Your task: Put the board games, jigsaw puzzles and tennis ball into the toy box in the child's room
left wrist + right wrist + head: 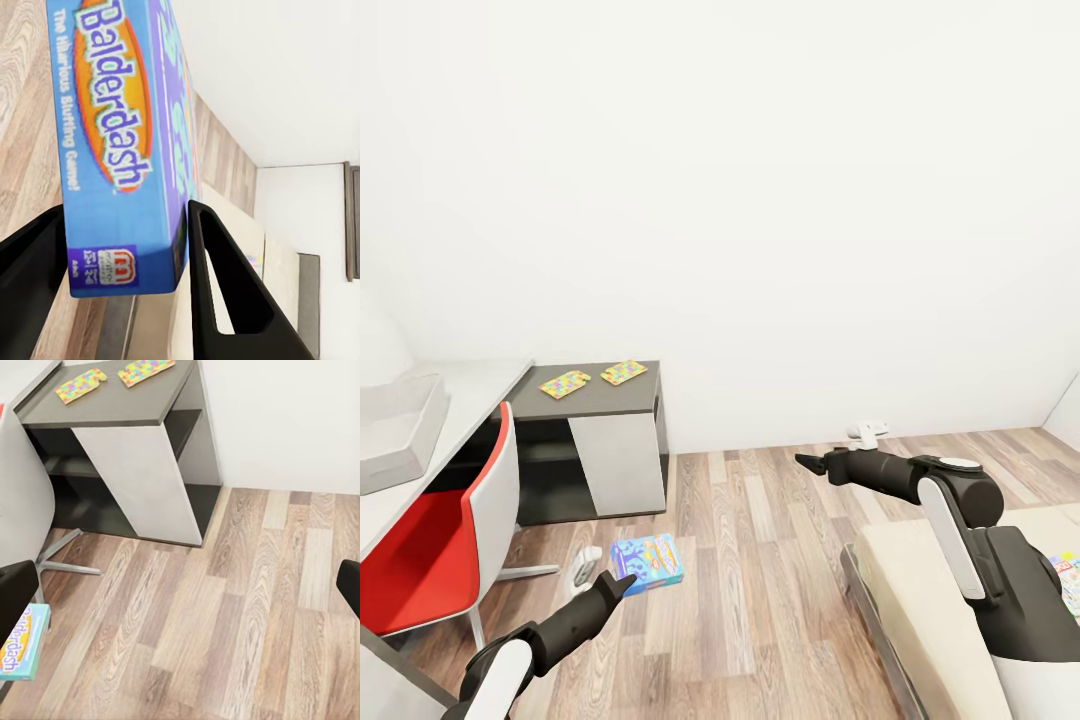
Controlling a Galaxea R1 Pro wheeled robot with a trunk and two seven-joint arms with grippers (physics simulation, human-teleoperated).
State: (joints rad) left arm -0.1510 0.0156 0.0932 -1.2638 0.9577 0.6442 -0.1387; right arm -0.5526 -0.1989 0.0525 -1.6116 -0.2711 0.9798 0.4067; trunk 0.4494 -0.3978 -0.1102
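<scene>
Left gripper (124,255) clamps the blue "Balderdash" board game (120,135) above the wood floor (760,560); right gripper (807,460) spread, empty.

A: Which board game is in hand?

B: The blue board game (648,563), cover reading "Balderdash", sits clamped between the fingers of the left tool (124,251), held above the wooden floor.

A: And the jigsaw puzzles?

B: Two thin multicoloured sheets, the left puzzle (565,383) and the right puzzle (624,372), lie flat, just beside each other but apart, on the dark grey end of the counter (610,400).

A: The toy box?

B: A light grey tray (395,430) rests on the pale counter top. A second board game (1068,580) lies on the bed (920,580).
</scene>
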